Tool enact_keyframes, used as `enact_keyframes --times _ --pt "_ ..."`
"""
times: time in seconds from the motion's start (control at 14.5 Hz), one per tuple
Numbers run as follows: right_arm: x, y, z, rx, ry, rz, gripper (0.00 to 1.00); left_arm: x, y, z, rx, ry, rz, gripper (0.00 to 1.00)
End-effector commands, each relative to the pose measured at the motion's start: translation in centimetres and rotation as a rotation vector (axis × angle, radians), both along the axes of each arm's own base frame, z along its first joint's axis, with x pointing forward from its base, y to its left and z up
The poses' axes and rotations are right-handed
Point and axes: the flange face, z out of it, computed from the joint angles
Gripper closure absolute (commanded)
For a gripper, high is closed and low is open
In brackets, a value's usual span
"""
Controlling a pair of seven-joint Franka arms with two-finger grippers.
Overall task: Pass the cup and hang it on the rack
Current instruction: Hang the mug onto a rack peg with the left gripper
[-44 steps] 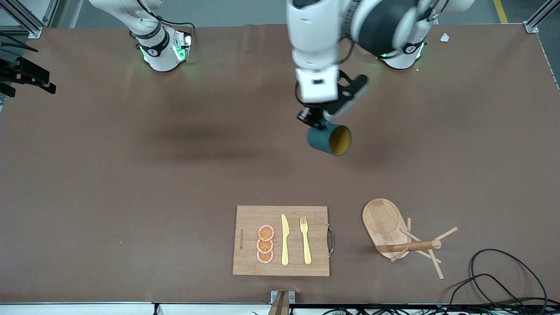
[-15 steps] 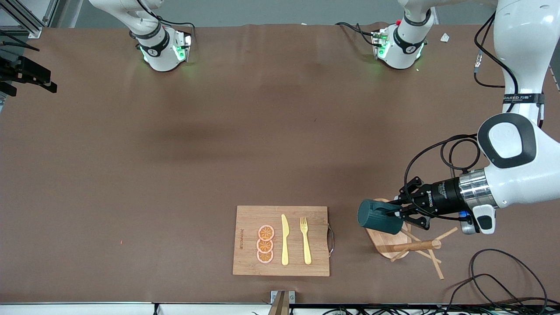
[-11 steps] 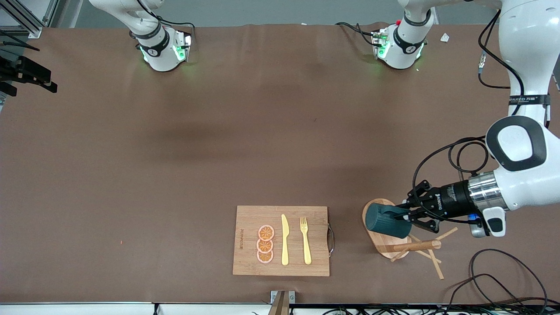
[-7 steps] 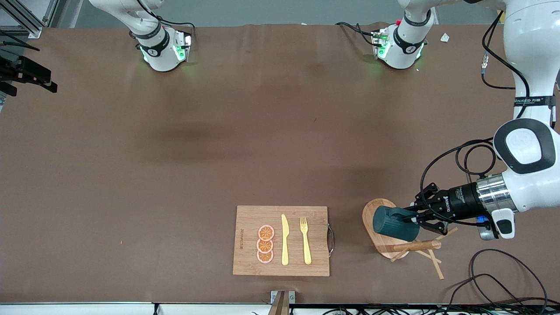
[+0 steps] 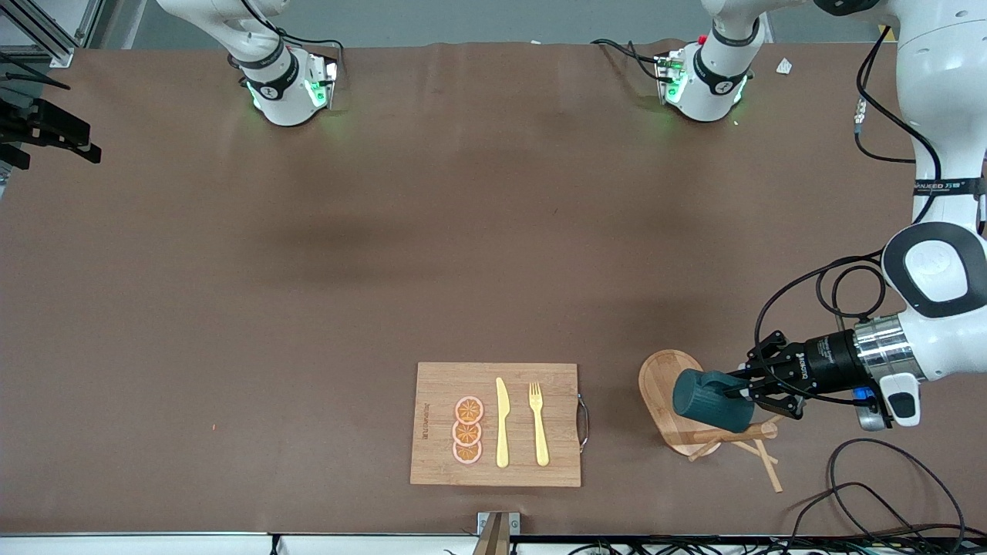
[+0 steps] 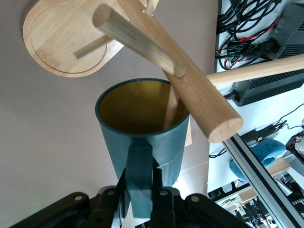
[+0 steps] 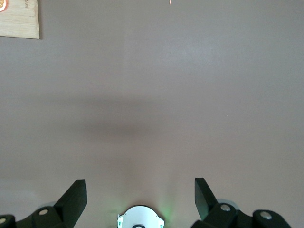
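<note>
The dark teal cup (image 5: 709, 401) lies on its side in the air over the rack (image 5: 669, 379), a wooden mug tree with an oval base. My left gripper (image 5: 745, 390) is shut on the cup's handle (image 6: 141, 180). In the left wrist view the gripper (image 6: 141, 178) clamps the handle, and a thin peg (image 6: 172, 111) reaches into the cup's yellowish mouth (image 6: 137, 111) beside the thick post (image 6: 190, 85). My right gripper (image 7: 140, 197) is open and empty, held high over bare table near its own base (image 7: 140, 219), and waits.
A bamboo cutting board (image 5: 439, 385) with orange slices (image 5: 468, 430), a yellow knife (image 5: 502, 424) and a fork (image 5: 537, 424) lies near the front edge, beside the rack toward the right arm's end. Black cables (image 5: 887, 493) lie past the rack at the left arm's end.
My left gripper carried the cup from over the middle of the table to the rack. It then slid it toward the left arm's end along the pegs. The right arm has not moved.
</note>
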Motion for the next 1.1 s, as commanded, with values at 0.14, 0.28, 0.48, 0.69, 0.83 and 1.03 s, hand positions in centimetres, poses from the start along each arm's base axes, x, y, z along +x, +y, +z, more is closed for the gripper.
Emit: enact_keyframes --times 0.14,0.28,0.48,0.69,0.83,1.03 --pt "-0.9 -0.2 0.1 -0.015 0.009 0.014 0.0 0.4 0.1 0.0 -0.029 -0.017 -0.006 0.91" --pt "-0.9 -0.1 0.1 -0.016 0.009 0.014 0.0 0.5 0.8 0.0 -0.027 -0.018 0.003 0.91" --pt "-0.8 -0.1 0.2 -0.025 0.007 0.016 0.0 0.5 1.1 0.0 -0.027 -0.02 0.005 0.89" --pt "-0.9 -0.2 0.2 -0.027 0.01 -0.004 0.0 0.5 1.1 0.0 -0.025 -0.028 -0.001 0.86" --pt "-0.9 -0.3 0.2 -0.028 0.012 -0.02 0.0 0.6 0.9 0.0 -0.024 -0.037 -0.008 0.61" --pt "-0.9 -0.2 0.2 -0.03 0.012 -0.046 0.0 0.6 0.1 1.0 -0.013 -0.062 -0.004 0.0"
